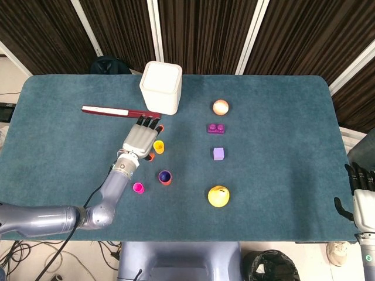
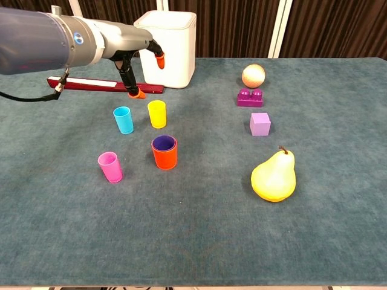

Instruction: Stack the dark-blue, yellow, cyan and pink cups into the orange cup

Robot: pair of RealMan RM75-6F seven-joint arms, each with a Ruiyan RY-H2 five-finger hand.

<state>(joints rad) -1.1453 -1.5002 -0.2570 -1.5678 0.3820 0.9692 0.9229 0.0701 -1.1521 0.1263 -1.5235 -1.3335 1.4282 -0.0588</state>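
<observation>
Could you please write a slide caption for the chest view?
Left hand hovers open above yellow cup; cyan cup beside it.

lab | teal felt table [image 1: 281,181] | dark curtains [image 1: 205,35] | cables on floor

An orange cup [image 2: 164,156] (dark-blue cup [image 2: 164,142] nested inside), yellow cup [image 2: 156,113], cyan cup [image 2: 123,119], pink cup [image 2: 110,167].

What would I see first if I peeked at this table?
Probably the big grey left hand hovering over the little cups: yellow cup, cyan cup, pink cup, and orange cup with a dark-blue one inside. Right of them sits a fat yellow pear.
</observation>
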